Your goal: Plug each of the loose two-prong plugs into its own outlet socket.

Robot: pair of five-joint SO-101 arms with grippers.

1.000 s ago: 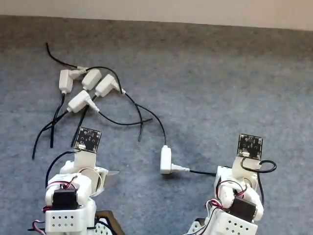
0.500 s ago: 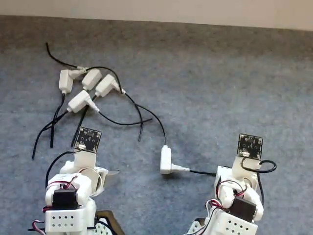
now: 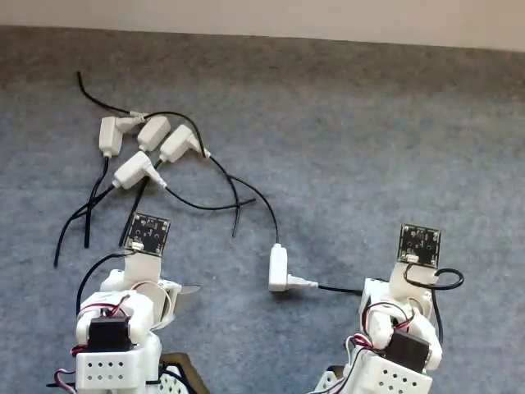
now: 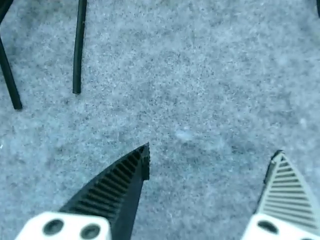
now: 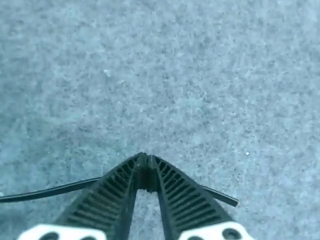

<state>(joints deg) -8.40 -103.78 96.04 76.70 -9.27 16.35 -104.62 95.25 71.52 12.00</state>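
High view first: where do the plugs sit?

Four white plug and socket pieces (image 3: 180,144) lie bunched at the far left of the grey carpet (image 3: 369,148), their black cords (image 3: 197,205) tangled around them. Nearer the middle a white socket block (image 3: 278,264) lies alone, with a white plug (image 3: 300,284) pressed against its near end. They look joined, though I can't swear the plug is fully seated. Its black lead (image 3: 340,289) runs off toward the right arm (image 3: 402,336).

And the arms?

Both are at the near edge, well apart from the cluster. The left arm (image 3: 131,320) is below the tangle.

Left wrist view, then?

The left gripper (image 4: 211,154) is spread wide with bare carpet between its fingers, grasping nothing. Two cut cord ends (image 4: 79,50) lie beyond it, not touching.

Right wrist view?

The right gripper (image 5: 146,159) is clenched, tips pressed together. A black wire (image 5: 45,191) passes behind its fingers and comes out on the other side. I can't tell whether it touches them.
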